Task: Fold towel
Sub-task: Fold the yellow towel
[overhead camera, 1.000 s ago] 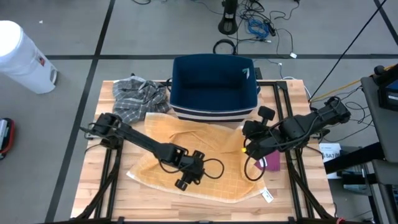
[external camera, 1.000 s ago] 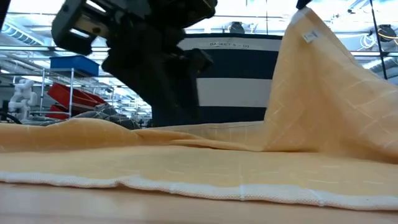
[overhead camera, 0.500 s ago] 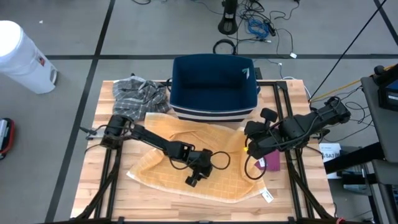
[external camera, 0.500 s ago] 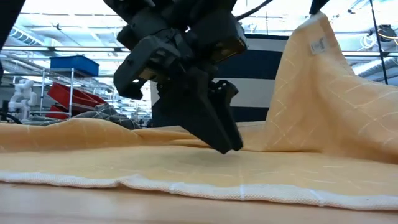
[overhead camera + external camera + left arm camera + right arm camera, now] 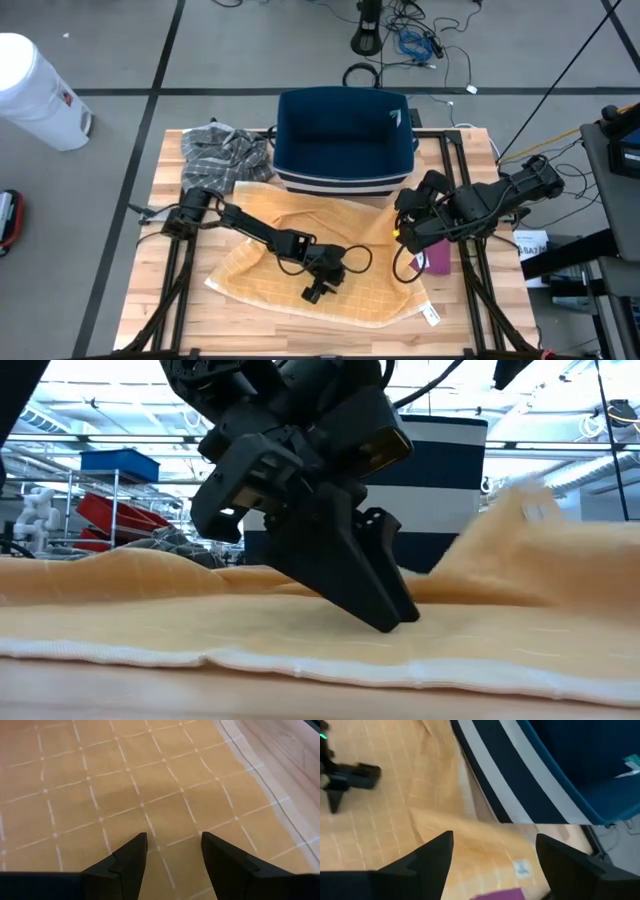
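**benchwatcher:** So where's your towel [image 5: 300, 270] sitting right now? From overhead I'm seeing the yellow checked cloth lying spread over the middle of the wooden table [image 5: 150, 300], just in front of the navy basket [image 5: 345, 140] with the white stripes. The far edge is running right up against the basket's base.

**gridfold:** Yep, and your left gripper [image 5: 318, 290] is pressing down on the cloth near its front middle. In the left wrist view both fingers [image 5: 125, 865] are standing apart with bare towel showing between them, so it's partly open and not pinching anything.

**benchwatcher:** And the right one?

**gridfold:** Your right gripper [image 5: 405, 228] is hanging above the towel's right corner, next to the basket. Its fingers [image 5: 427, 857] are spread wide in the right wrist view, and nothing is sitting between them. The corner with the little white label [image 5: 522, 867] is falling loose below it, folded over a bit. In the low view that side of the cloth is looking blurred and humped up.

**benchwatcher:** Other stuff I'm spotting: a grey plaid cloth [image 5: 222, 155] bunched at the back left of the table, and something magenta [image 5: 438, 262] lying by the towel's right edge.
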